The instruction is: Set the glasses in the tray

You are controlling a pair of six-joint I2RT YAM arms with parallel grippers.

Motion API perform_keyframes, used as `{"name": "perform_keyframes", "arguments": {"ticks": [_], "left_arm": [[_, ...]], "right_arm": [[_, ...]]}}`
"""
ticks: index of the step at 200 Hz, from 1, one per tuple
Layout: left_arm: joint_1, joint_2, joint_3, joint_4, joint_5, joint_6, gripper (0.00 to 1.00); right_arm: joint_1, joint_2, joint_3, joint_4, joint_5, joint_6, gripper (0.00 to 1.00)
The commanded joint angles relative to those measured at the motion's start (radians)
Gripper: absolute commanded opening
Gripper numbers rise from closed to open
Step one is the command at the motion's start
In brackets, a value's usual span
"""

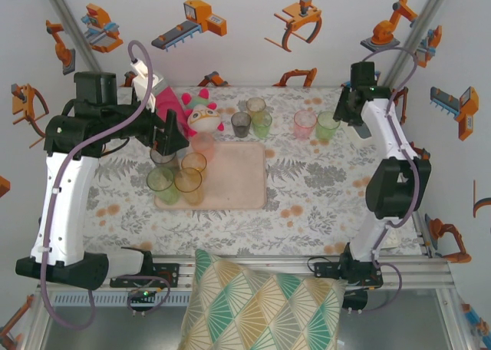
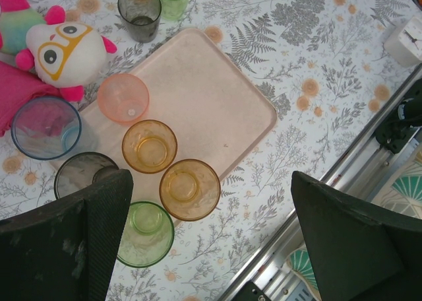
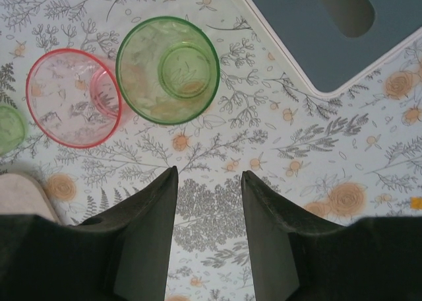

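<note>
Now we hold right claw [image 3: 208, 175] half-apart, empty, over worktop [image 3: 316, 149] just short of green glass [image 3: 167, 70]; we should advance, straddle its rim, clear pink glass [image 3: 74, 98] close beside it; left claw [image 2: 211, 182] wide apart above tray [image 2: 198, 83], amber glasses [image 2: 150, 146] already on it.

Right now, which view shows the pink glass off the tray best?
The right wrist view: the pink glass is large, seen from above, beside a green glass. The top external view shows that glass small.
</note>
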Motion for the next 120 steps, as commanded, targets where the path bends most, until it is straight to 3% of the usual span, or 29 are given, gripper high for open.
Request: {"name": "perform_keyframes", "arguments": {"ticks": [1,120], "left_arm": [[0.005,-0.002,-0.003,-0.009,0.013,0.01,0.97],[0.011,0.025,-0.005,-0.009,0.019,0.003,0.97]], "right_arm": [[-0.014,0.039,0.006,0.05,-0.021,-0.009,0.43],[-0.034,0.22,0.181,0.013,-0.034,-0.035,0.43]]}}
